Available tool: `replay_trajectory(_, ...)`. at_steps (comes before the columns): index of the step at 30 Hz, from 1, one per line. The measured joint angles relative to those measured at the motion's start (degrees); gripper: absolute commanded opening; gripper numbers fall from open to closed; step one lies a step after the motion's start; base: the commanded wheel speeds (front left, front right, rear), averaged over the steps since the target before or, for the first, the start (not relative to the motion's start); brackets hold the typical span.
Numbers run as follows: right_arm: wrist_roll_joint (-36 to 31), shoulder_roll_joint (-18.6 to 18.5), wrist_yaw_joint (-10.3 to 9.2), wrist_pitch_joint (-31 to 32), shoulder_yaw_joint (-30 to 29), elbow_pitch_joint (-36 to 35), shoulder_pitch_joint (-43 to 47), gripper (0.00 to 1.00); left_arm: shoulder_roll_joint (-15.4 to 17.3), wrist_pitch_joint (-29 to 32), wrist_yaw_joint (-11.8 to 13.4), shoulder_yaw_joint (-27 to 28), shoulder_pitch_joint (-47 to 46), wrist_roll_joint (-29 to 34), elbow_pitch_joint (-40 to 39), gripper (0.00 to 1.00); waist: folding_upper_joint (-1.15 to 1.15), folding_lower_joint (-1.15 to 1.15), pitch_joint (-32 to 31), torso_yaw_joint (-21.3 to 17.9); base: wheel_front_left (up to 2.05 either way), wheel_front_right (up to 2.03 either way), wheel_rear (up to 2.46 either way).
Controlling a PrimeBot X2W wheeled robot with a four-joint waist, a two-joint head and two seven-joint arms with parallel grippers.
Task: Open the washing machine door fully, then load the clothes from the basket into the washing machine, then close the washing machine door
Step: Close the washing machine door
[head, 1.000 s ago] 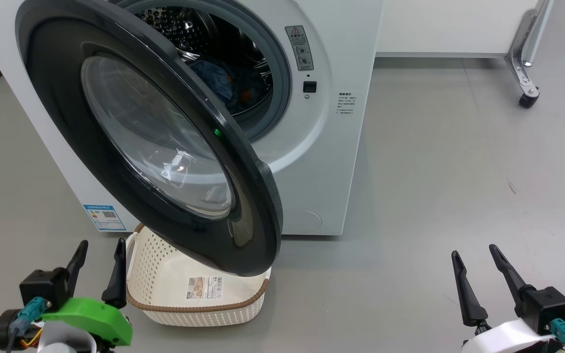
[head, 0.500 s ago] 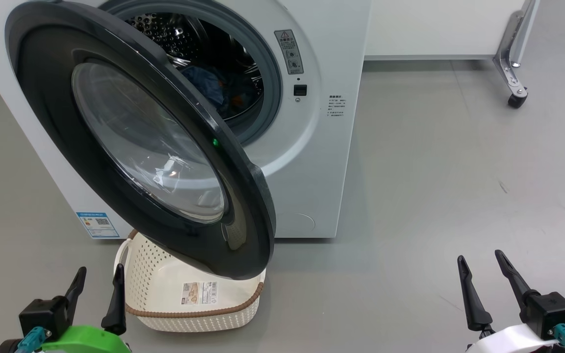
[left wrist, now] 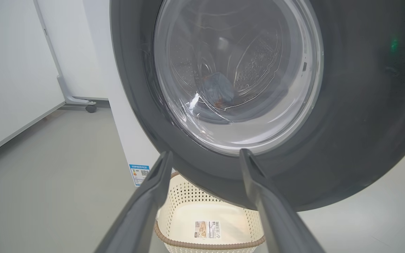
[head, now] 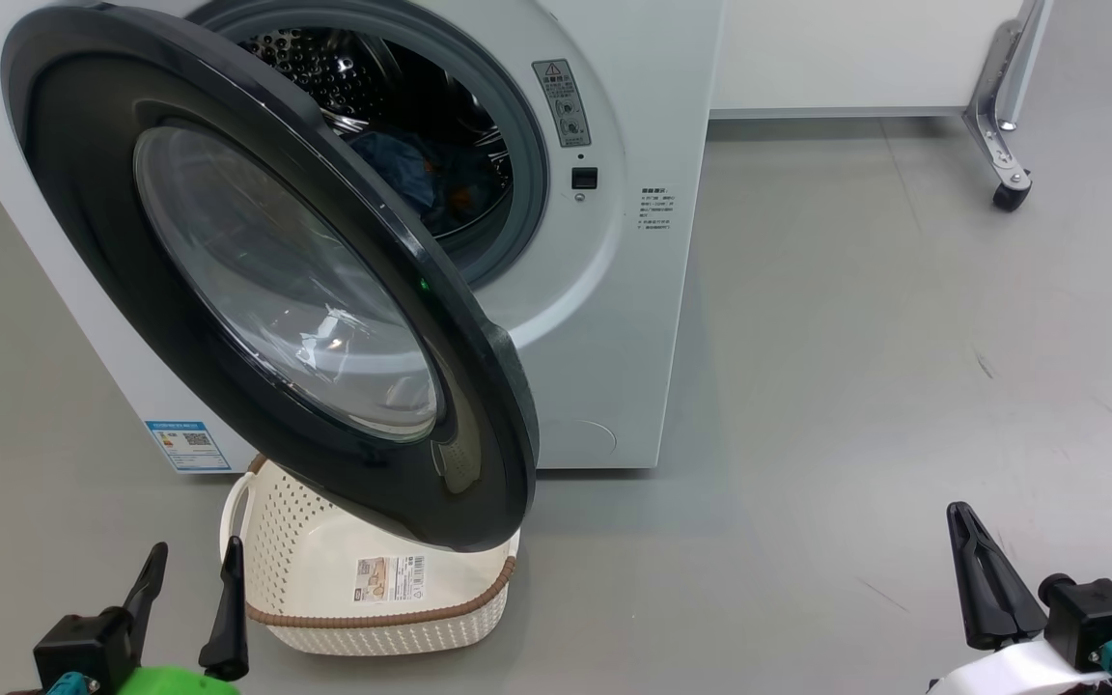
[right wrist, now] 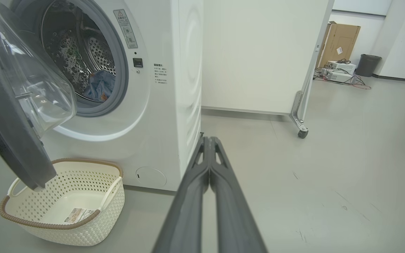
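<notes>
A grey floor point(head: 903, 338) carried a white partition panel point(right wrist: 258, 52) on a metal leg point(right wrist: 298, 103) with a black caster point(right wrist: 303, 133). Toward the floor's far right edge stood a cardboard box point(right wrist: 339, 44), a dark bin point(right wrist: 366, 65) and pale equipment point(right wrist: 339, 72) with cables

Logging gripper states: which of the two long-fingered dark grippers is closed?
The right gripper, its two dark fingers pressed together at the tips; the left gripper has its fingers standing apart, holding nothing.
</notes>
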Motion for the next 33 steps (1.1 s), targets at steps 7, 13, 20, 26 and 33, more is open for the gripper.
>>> replay_trajectory(7, 0.15, 0.27, 0.00, 0.00, 0.42, -3.11, -1.97, 0.00, -1.10, 0.00, 0.00, 0.46, 0.86, 0.54, -0.99, 1.00, 0.00, 0.00, 0.19, 0.38, 0.00, 0.00, 0.00)
replay_trajectory(13, 0.46, 0.63, 0.00, -0.01, 4.88, -10.33, -9.66, 0.00, -1.48, 0.00, 0.00, 1.20, 0.98, 0.91, -2.00, 1.00, 0.00, 0.00, 0.29, 0.88, 0.00, 0.00, 0.00)
replay_trajectory(20, 2.13, 1.78, 0.00, -0.02, 14.49, -18.27, -17.93, 0.00, -2.86, 0.00, -0.08, 1.25, 1.17, 1.54, -2.66, 1.00, 0.00, 0.00, 0.38, 1.68, 0.00, 0.00, 0.00)
replay_trajectory(26, 2.82, 1.71, 0.00, -0.08, 25.83, -21.84, -24.12, 0.00, -3.78, 0.00, -0.99, -0.07, 1.04, 2.50, -2.92, 1.00, 0.00, 0.00, 0.57, 3.58, 0.00, 0.00, 0.00)
replay_trajectory(33, 6.22, 1.72, 0.00, -0.08, 37.66, -16.61, -25.14, 0.00, -5.10, -0.14, -1.54, -1.00, 0.49, 3.10, -3.78, 1.00, 0.00, 0.00, 1.12, 6.56, 0.00, 0.00, 0.00)
